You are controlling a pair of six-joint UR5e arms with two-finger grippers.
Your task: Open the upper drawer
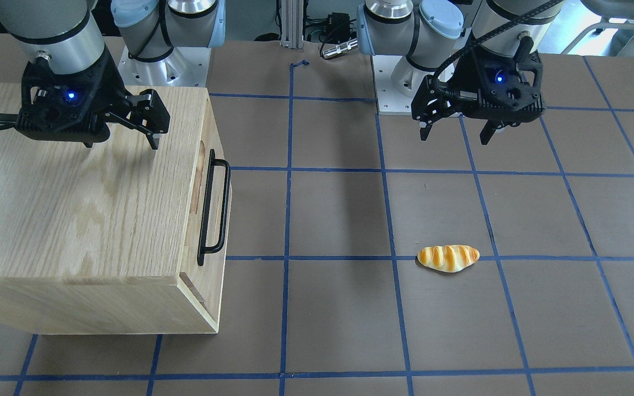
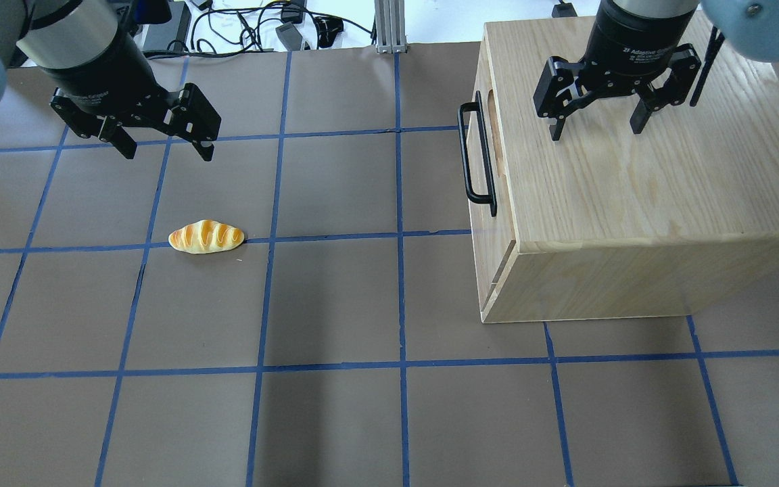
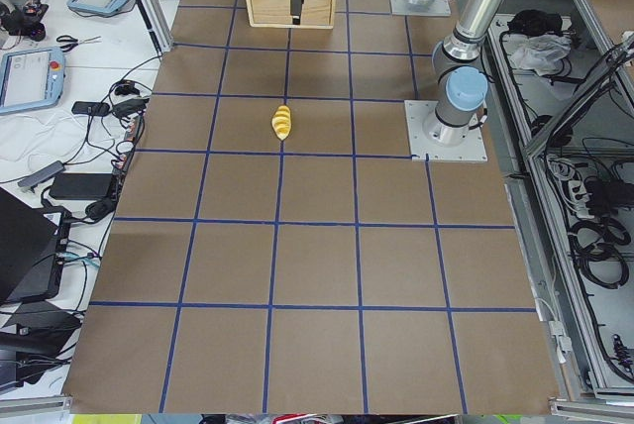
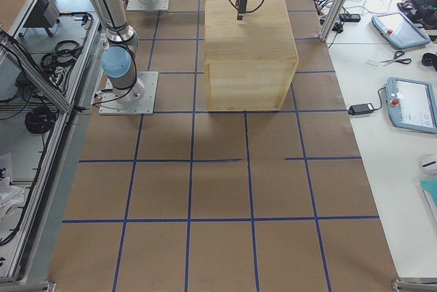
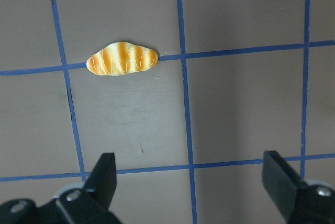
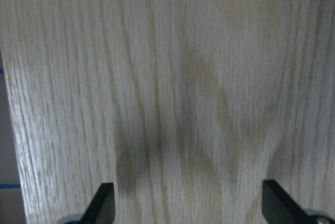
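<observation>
- Brown paper tabletop (image 2: 335, 304) with a blue tape grid; cables and operator gear sit past the edges and aren't in play.
- left gripper (image 2: 168, 152): fingers spread wide and holding nothing, hanging above bare table. Looks parked clear of the job.
- bread roll (image 2: 206, 237): on the table just ahead of the left fingertips, nearer one finger than the other, untouched. Reads as a distractor, not a task item.
- upper drawer (image 2: 504, 226): top slice of the cabinet's front face, well off to the side of the left fingers, and inboard of and below the right ones. Front sits flush, so I judge it shut and the pull not yet begun.
- black bar handle (image 2: 464, 152): runs along the drawer front and stands proud of it, the obvious grab point. It lies beyond the cabinet edge, past the right gripper's nearer finger and lower than its tips.
- cabinet body (image 2: 633, 203): its oak top is directly under the right fingers.
- right gripper (image 2: 596, 132): fingers wide and empty, tips pointing down above the cabinet top, no contact that I can see.
  - It is the arm on the cabinet's side, so probably the puller, and the wide opening suits straddling the bar.
  - It needs to clear the front edge and drop to handle level first.
</observation>
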